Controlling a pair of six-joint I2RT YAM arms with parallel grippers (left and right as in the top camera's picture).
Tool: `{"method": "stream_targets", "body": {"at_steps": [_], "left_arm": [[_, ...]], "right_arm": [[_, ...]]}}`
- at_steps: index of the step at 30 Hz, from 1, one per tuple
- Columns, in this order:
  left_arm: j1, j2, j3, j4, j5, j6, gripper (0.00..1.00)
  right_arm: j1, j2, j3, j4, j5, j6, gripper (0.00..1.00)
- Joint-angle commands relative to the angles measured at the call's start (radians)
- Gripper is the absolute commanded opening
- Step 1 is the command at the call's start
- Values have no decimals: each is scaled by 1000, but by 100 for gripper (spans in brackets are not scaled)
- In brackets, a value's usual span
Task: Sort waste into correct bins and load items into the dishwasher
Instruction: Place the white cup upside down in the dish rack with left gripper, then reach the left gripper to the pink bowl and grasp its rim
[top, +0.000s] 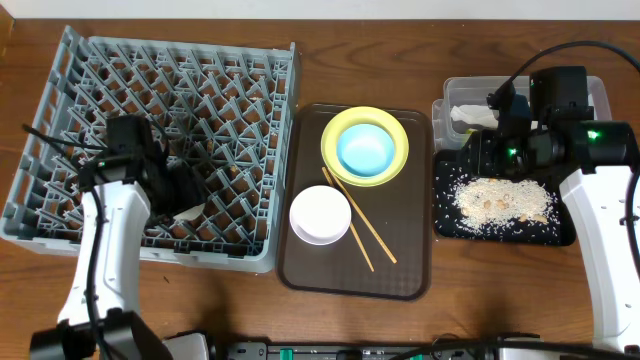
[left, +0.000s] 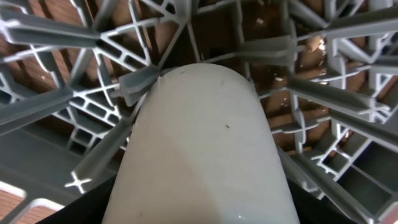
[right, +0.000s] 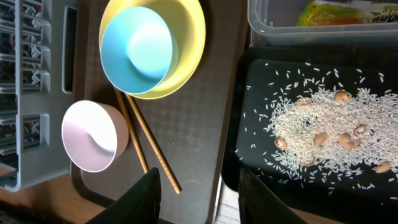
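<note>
My left gripper (top: 186, 198) is opening around the small white cup (left: 202, 149) low inside the grey dish rack (top: 60, 120), close over the pegs (left: 74, 99). My right gripper (right: 199, 186) is open and empty, above the gap between the brown tray and the black tray (right: 261, 74). The yellow plate (top: 400, 135) holds the light blue bowl (top: 365, 150). The white bowl (top: 320, 213) and the chopsticks (top: 360, 225) lie beside it. Rice scraps (top: 500, 200) cover the black tray (top: 445, 225). The napkin (top: 470, 115) and the green wrapper (right: 336, 12) are in the clear tub (top: 600, 90).
The brown serving tray (top: 400, 280) sits between the rack and the two bins. A few rice grains lie scattered inside the rack. Bare wooden table runs along the front edge.
</note>
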Motion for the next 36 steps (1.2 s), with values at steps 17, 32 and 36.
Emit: {"method": "stream_targets", "body": {"at_steps": [17, 32, 36], "left_arm": [[1, -162, 132, -204, 107, 13, 8], [1, -211, 132, -228, 108, 13, 8], [1, -211, 132, -240, 179, 14, 8]], "right_arm": [[-8, -10, 10, -8, 3, -11, 40], [-8, -10, 10, -19, 3, -11, 40], [-8, -10, 10, -20, 3, -11, 44]]}}
